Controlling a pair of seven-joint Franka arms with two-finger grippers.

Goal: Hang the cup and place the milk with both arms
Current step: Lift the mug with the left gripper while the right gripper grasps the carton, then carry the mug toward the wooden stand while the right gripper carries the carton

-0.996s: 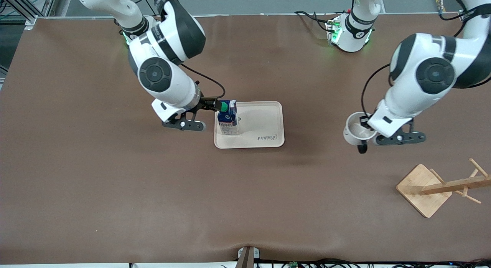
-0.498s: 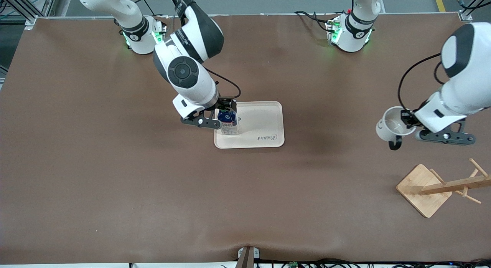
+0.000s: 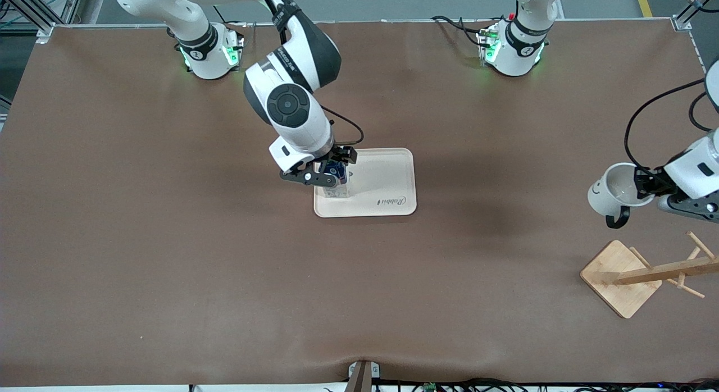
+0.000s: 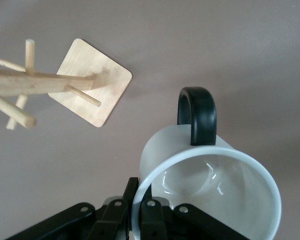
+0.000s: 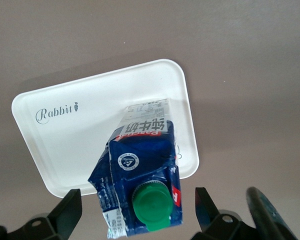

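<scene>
The right gripper point(image 3: 328, 170) hangs over the milk point(image 3: 336, 178), which stands upright on the tray point(image 3: 387, 181) at the corner toward the right arm's end; its fingers point(image 5: 67, 212) are spread, one on each side of the carton, not touching it. The left gripper point(image 3: 646, 185) clamps the rim of the cup point(image 3: 615, 192), held in the air above the table near the wooden rack point(image 3: 646, 274), black handle pointing down.

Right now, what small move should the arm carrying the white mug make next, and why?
Probably carry it on toward the wooden peg rack. The left tool is shut on the white mug with a black loop handle, in the air over bare table, short of the rack's pegs.
</scene>
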